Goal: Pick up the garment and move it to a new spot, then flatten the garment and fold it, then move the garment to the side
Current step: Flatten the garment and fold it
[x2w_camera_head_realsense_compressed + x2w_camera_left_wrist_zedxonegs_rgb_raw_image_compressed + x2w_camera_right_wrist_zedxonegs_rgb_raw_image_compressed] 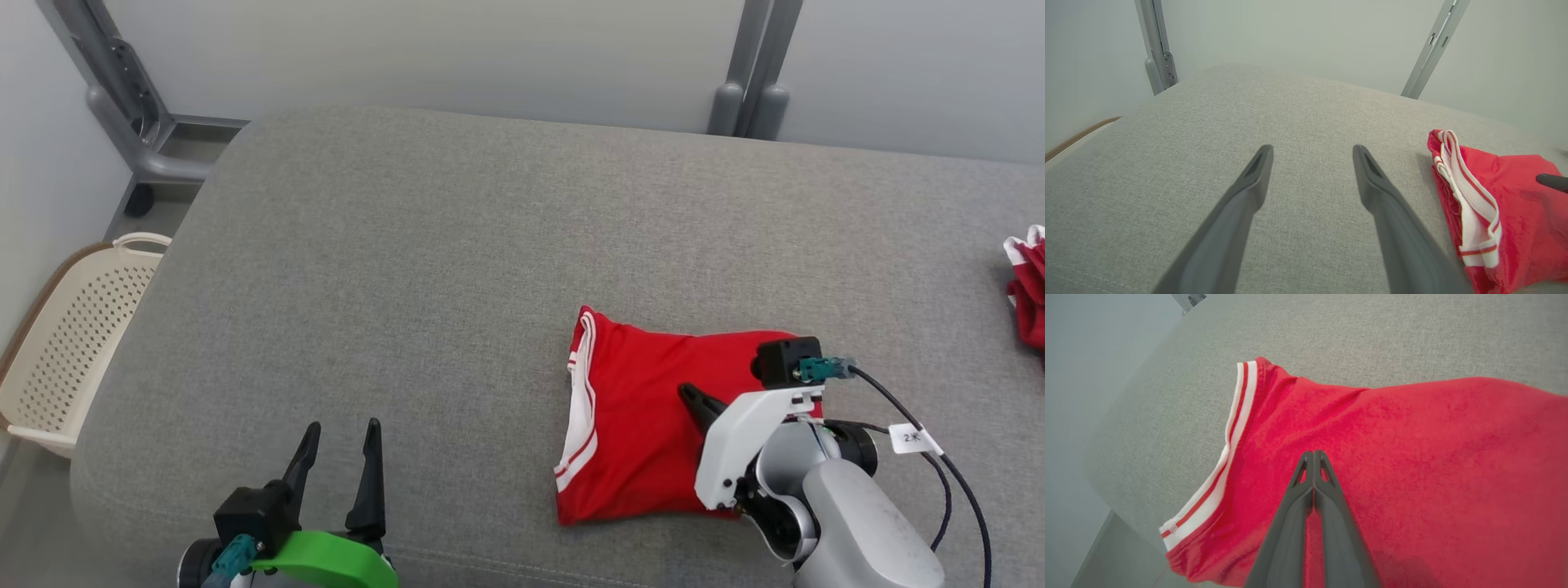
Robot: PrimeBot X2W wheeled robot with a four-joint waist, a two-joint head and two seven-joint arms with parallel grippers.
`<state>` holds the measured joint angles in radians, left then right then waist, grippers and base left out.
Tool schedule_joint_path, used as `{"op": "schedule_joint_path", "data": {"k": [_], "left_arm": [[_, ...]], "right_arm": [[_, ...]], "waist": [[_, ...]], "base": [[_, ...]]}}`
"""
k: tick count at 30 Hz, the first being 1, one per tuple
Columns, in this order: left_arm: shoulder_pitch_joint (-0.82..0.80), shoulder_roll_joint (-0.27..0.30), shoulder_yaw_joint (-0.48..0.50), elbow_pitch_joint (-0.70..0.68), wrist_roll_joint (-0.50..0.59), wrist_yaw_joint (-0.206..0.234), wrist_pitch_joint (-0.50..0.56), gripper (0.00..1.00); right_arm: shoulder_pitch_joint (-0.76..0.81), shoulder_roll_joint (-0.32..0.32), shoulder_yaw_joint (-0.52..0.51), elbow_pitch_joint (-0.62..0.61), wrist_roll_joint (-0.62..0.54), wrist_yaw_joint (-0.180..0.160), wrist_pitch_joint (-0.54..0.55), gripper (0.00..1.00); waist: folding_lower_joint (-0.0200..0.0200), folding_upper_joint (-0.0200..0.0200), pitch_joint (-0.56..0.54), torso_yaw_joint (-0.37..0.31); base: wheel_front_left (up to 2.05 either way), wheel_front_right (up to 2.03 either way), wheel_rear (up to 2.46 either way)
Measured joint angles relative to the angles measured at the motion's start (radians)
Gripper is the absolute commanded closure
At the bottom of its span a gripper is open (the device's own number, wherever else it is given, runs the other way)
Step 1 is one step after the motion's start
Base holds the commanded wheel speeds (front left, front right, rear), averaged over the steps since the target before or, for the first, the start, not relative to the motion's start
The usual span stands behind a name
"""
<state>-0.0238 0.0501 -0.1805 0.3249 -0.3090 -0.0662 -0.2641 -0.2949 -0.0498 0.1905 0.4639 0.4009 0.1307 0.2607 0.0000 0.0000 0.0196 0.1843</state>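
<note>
The garment (637, 425) is red with white-and-red striped trim and lies folded on the grey cushion (408, 286), right of centre near the front edge. My right gripper (690, 394) is over its middle, fingers pressed together. In the right wrist view the shut tips (1313, 453) sit just above the red cloth (1412, 457), and no fabric shows pinched between them. My left gripper (343, 429) stands open at the lower left over bare cushion, nothing between its fingers (1312, 151). The garment (1515, 212) lies to its right, with one finger (1551, 181) of the right gripper over it.
A cream perforated basket (73, 343) stands on the floor left of the cushion. Another red and white cloth (1030, 286) lies at the right edge. Grey metal posts (751, 73) rise behind the cushion against the wall. The cushion's front edge runs just below both grippers.
</note>
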Motion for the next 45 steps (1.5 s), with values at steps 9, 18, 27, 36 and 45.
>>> {"op": "schedule_joint_path", "data": {"k": [9,18,27,36,45], "left_arm": [[-0.022,0.0,-0.015,-0.002,-0.015,0.005,0.0,0.0],[-0.033,0.0,-0.04,-0.001,-0.04,0.014,0.0,0.0],[-0.034,0.0,-0.05,-0.001,-0.054,0.024,0.0,0.0],[-0.033,0.0,-0.032,-0.003,-0.05,0.032,0.0,0.0],[-0.02,0.0,0.003,-0.011,-0.031,0.032,0.0,0.0]], "right_arm": [[-0.111,0.0,0.144,0.157,0.055,0.0,-0.067,1.0],[-0.183,0.001,0.306,0.261,0.129,0.0,-0.096,1.0],[-0.237,0.001,0.385,0.312,0.189,0.0,-0.124,1.0],[-0.304,0.001,0.409,0.311,0.215,0.0,-0.152,0.72],[-0.344,0.001,0.282,0.311,0.139,0.0,-0.142,0.0]], "waist": [[0.0,0.0,0.04,0.056],[0.0,0.0,0.067,0.1],[0.0,0.0,0.078,0.121],[0.0,0.0,0.07,0.103],[0.0,0.0,0.045,0.036]], "base": [[0.0,0.0,0.0],[0.0,0.0,0.0],[0.0,0.0,0.0],[0.0,0.0,0.0],[0.0,0.0,0.0]]}}
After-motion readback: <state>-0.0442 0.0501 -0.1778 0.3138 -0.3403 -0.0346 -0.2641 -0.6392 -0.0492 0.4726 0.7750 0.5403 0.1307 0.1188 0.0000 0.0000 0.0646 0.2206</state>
